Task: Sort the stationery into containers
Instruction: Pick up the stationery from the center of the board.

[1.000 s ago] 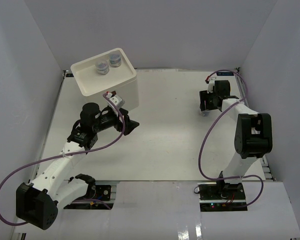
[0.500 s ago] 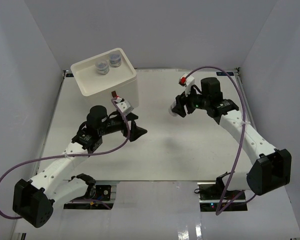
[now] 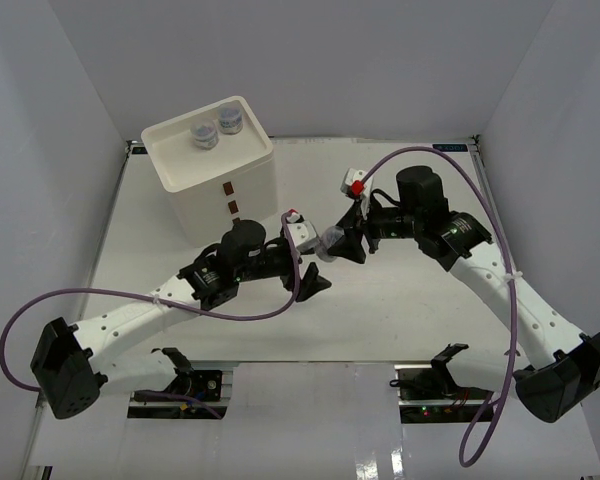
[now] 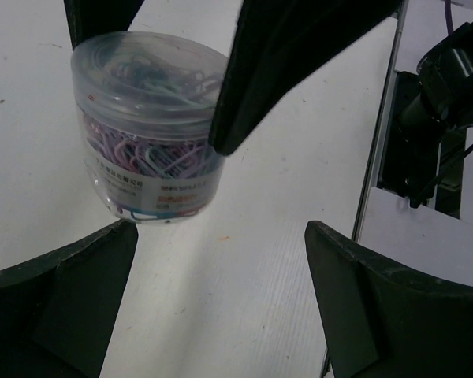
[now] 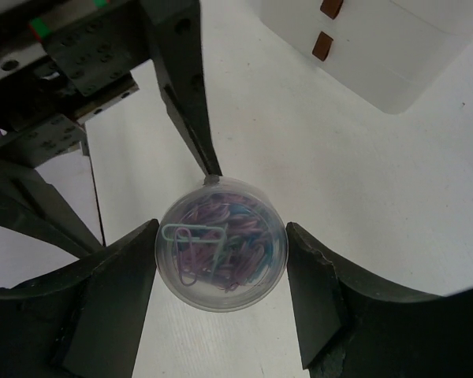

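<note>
a: where do we find the jar [image 5: 221, 253]?
b: above the desk [image 3: 380, 310], gripped between the two fingers of the right hand [image 3: 338, 243]. it's clear, full of purple and blue paper clips [image 4: 142, 153].
a: and the left hand [image 4: 217, 236]?
b: spread wide and empty, just facing the jar. we see two more jars [image 3: 230, 121] on the drawer unit [image 3: 215, 190] tray top.

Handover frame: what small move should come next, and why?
Probably ease the left gripper forward until its open jaws straddle the jar. The right gripper clamps the jar off the table, and it sits just ahead of the left jaws, not yet between them.
</note>
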`<state>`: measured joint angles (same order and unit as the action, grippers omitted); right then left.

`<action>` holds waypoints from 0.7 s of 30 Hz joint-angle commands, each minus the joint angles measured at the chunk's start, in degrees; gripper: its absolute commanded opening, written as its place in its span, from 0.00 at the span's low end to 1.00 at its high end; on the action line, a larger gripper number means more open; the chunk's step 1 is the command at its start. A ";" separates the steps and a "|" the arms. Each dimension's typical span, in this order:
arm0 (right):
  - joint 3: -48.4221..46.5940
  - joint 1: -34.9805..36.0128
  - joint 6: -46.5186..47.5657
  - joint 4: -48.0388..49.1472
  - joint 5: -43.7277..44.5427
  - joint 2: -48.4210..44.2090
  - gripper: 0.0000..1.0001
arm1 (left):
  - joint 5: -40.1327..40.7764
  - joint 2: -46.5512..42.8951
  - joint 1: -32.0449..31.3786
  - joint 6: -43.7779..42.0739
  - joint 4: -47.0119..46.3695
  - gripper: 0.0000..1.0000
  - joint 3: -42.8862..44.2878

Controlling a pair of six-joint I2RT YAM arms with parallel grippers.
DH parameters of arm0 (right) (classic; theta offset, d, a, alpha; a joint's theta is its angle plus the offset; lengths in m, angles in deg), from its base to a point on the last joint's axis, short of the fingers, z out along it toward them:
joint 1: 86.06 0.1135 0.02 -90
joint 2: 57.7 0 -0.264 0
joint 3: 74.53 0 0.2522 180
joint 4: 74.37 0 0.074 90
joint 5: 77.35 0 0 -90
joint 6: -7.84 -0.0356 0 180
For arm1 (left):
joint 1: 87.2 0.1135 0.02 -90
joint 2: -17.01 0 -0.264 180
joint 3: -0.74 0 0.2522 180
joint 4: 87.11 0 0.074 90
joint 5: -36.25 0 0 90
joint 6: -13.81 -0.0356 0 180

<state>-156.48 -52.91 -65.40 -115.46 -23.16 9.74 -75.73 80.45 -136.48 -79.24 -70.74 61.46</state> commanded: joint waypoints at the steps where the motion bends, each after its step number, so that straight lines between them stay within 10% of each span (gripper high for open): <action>1: -0.55 0.60 0.74 0.26 -2.68 -2.92 0.43 | 5.28 2.30 -1.26 -0.47 0.20 0.98 4.36; 21: 4.46 0.87 1.35 1.14 -4.18 -7.15 0.43 | 3.52 5.11 -2.58 2.61 -6.92 0.94 5.69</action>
<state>-152.02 -52.28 -64.53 -116.38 -25.26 4.15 -70.85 86.07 -138.73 -77.17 -75.61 65.15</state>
